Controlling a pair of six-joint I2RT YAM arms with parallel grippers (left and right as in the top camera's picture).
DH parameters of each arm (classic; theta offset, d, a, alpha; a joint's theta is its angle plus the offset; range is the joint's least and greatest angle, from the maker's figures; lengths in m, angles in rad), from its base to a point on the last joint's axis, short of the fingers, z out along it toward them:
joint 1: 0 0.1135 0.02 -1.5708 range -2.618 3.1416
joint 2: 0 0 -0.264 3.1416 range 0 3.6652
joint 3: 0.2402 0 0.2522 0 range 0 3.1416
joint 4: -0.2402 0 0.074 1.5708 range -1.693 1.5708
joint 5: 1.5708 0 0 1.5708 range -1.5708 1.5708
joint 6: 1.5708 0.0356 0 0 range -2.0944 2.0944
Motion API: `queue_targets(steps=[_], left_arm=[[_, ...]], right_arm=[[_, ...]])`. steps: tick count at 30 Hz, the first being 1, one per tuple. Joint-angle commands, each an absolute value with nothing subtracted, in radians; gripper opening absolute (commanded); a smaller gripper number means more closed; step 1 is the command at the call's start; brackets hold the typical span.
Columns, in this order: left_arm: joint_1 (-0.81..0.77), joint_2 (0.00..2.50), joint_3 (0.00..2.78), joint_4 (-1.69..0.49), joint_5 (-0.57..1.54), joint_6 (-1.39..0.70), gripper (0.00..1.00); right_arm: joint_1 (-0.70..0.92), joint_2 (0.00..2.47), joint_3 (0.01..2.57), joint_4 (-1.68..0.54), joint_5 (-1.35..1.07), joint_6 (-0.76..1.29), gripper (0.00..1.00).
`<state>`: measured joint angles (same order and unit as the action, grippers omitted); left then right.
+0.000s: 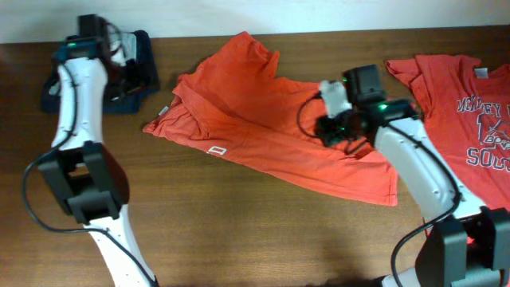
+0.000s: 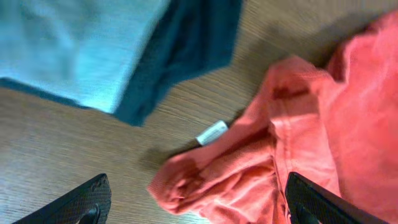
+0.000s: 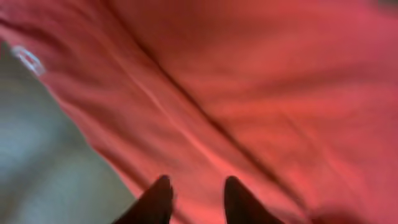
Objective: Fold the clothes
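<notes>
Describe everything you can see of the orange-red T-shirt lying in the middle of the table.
The middle T-shirt is plain orange-red, cotton-like cloth, spread crumpled on the wooden table, with long creases and no print showing. A white label sits on its near edge; its left corner is bunched. The right gripper is over its right part, fingers narrowly apart; contact is unclear.

On the wood table (image 1: 239, 215), an orange shirt (image 1: 255, 119) is laid rumpled mid-table, a second orange shirt (image 1: 470, 119) is spread flat at the right edge, and a dark blue cloth (image 1: 145, 80) is laid far left.
</notes>
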<state>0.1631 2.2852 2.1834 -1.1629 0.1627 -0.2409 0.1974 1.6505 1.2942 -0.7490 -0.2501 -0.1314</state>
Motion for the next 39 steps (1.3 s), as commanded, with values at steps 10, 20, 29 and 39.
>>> queue_targets(steps=[10, 20, 29, 39], left_arm=[[0.159, 2.25, 2.197, -1.232, 0.269, -0.245, 0.02], [0.113, 2.25, 2.197, -1.232, 0.191, -0.246, 0.14], [0.107, 2.25, 2.197, -1.232, 0.19, -0.245, 0.18], [0.106, 2.25, 2.197, -1.232, 0.189, -0.245, 0.18]], right_arm=[[0.279, 1.732, 1.309, -0.699, -0.067, -0.145, 0.27], [0.259, 1.821, 1.306, -0.834, -0.136, -0.348, 0.12], [0.259, 1.953, 1.306, -0.812, -0.25, -0.415, 0.11], [0.232, 1.971, 1.306, -0.72, -0.135, -0.411, 0.13]])
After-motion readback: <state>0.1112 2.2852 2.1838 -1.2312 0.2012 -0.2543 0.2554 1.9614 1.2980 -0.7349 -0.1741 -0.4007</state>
